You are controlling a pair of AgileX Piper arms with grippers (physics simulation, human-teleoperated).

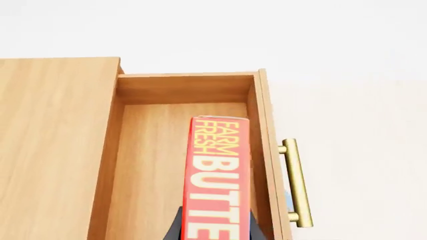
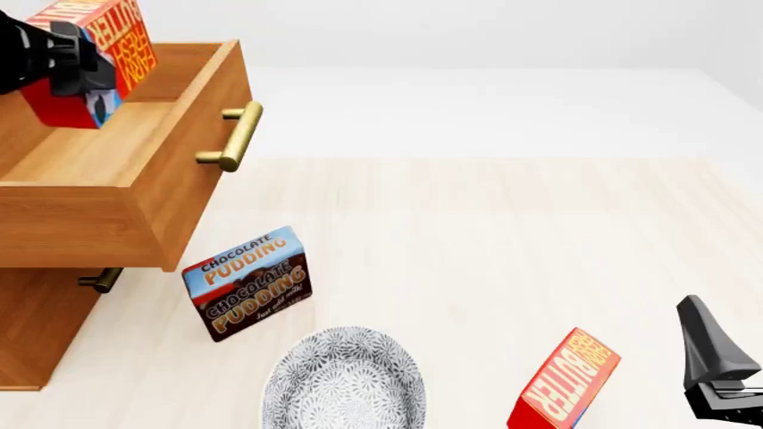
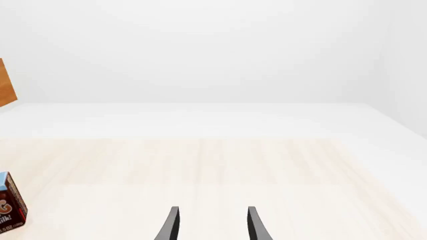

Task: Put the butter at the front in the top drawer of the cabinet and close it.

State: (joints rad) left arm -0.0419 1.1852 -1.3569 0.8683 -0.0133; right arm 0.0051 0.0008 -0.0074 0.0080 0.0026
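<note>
Butter (image 1: 217,175) sits clamped between the left fingers (image 1: 175,227) above the pulled-out top drawer (image 1: 183,90) of the cabinet (image 2: 48,304), while the right fingers (image 3: 172,225), spread apart and holding nothing, hover over the tabletop (image 3: 267,165).

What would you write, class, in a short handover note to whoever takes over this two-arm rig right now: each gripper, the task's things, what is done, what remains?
Left gripper: shut on the red "BUTTER" box, held above the open top drawer of the light-brown wooden cabinet.
Right gripper: open, holding nothing, low at the table's near right.
A second identical butter box stands on the table near the right gripper.
Done: drawer pulled out, butter carried over it.
Left: lower and release the butter inside, then push the drawer shut by its brass bar handle.
</note>
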